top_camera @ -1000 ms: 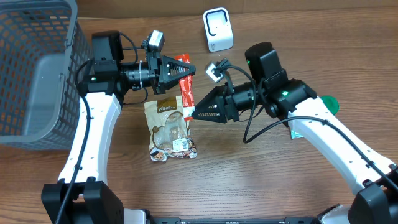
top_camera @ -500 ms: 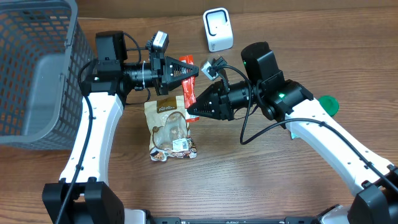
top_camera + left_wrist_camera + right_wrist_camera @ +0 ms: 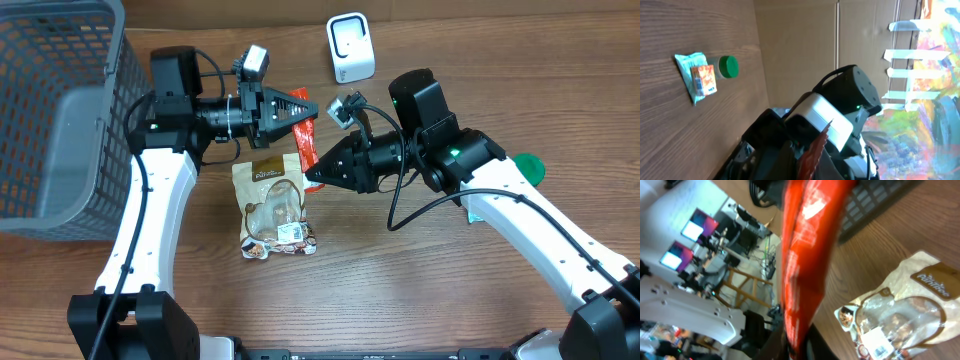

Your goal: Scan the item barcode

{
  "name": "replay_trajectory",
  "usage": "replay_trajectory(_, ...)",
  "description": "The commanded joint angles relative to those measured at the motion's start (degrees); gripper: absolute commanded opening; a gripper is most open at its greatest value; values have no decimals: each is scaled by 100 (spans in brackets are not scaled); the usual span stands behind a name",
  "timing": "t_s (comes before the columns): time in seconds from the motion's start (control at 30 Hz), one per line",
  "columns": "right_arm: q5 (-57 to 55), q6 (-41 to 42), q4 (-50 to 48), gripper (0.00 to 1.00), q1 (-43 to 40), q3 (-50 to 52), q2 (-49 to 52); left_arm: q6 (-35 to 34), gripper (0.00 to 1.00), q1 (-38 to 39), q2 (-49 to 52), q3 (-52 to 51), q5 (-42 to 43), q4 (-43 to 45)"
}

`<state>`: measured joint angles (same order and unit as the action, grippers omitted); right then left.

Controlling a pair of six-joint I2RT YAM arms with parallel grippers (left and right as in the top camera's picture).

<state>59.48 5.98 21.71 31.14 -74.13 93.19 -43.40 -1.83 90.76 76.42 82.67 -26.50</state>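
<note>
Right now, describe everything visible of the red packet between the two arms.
The red packet is a long, narrow, glossy, foil-like sachet with white print too blurred to read. It is held off the table, the left pincer gripping one end and the right pincer pinching the other. A beige snack pouch lies beside it. No barcode shows.

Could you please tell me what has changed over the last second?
The right gripper moved in toward the left gripper and closed on the lower end of the red packet. The left gripper still grips its upper end; the snack pouch, scanner and basket stayed put.
</note>
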Motion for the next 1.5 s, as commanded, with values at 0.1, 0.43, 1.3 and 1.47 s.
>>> replay_trajectory(0.1,-55,0,2,29,-31,-7,13,-57,4,-131,-11,57,103,39)
replay_trajectory(0.43,-577,24,-111,28,214,-7,24,-101,4,-131,-13,57,251,39)
replay_trajectory(1.3,-798,197,-448,6,166,107,203,-181,4,-302,-13,57,442,127)
replay_trajectory(1.47,-688,197,-385,4,59,107,203,-136,4,-424,-13,57,400,129)
